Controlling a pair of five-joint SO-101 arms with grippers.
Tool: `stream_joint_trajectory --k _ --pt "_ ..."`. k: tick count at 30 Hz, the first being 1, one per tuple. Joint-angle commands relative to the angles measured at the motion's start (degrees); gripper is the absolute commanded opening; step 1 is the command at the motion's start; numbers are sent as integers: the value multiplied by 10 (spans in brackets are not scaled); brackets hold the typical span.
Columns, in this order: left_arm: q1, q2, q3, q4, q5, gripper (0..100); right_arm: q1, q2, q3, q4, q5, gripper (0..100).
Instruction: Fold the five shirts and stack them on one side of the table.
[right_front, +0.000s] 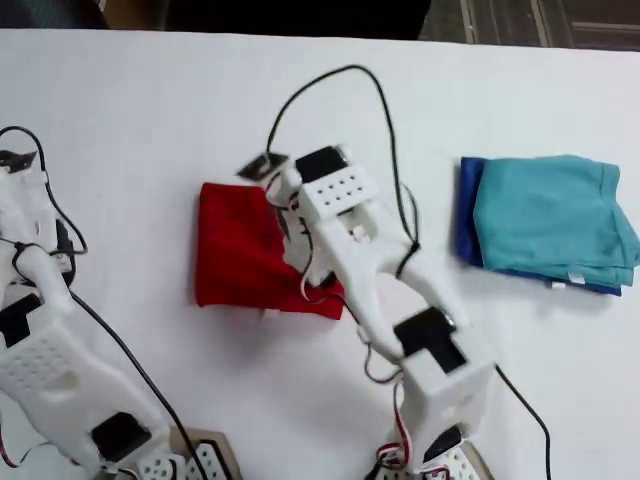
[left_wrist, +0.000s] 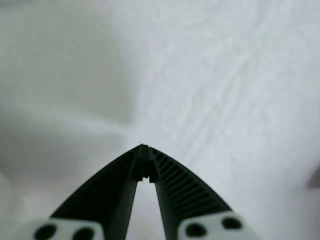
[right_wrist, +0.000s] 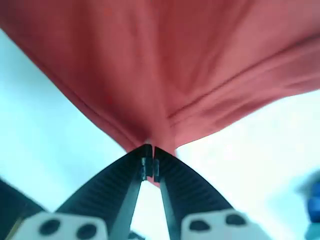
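Observation:
A folded red shirt (right_front: 235, 250) lies in the middle of the white table (right_front: 150, 110). My right gripper (right_front: 297, 245) sits over the shirt's right edge. In the right wrist view the right gripper (right_wrist: 148, 161) is shut on an edge of the red shirt (right_wrist: 165, 65), the cloth bunching into folds at the black fingertips. At the table's right side a folded teal shirt (right_front: 550, 215) rests on top of a folded blue shirt (right_front: 468, 215). My left gripper (right_front: 18, 160) is at the far left edge; the left gripper (left_wrist: 144, 150) is shut with nothing in it, above bare table.
Black cables (right_front: 380, 100) loop from the right arm across the table's middle and trail toward the front edge. A small dark tag (right_front: 262, 165) sticks out beside the right wrist. Bare white table stretches along the back and between the red shirt and the stack.

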Motion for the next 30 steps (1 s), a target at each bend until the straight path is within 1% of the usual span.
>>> stream_joint_trajectory --k 1,5,14,17,20,22,24,30 --pt "4 -35 -19 -4 4 27 28 -79 2 -53 0 20" --pt "4 -35 -19 -4 4 27 69 -68 4 -142 -1 20" --pt "4 -35 -17 -18 4 27 78 61 -24 -217 -7 21" --pt "4 -35 -16 -24 4 27 82 110 -77 -204 -63 29" --pt "4 -35 -16 -24 4 27 104 150 -155 -174 -99 115" --pt "4 -35 -16 -24 4 27 121 172 -204 -148 -104 181" --pt "4 -35 -16 -24 4 27 134 190 -245 -124 -103 214" --pt "4 -35 -19 -25 4 27 144 243 -295 -101 -103 176"
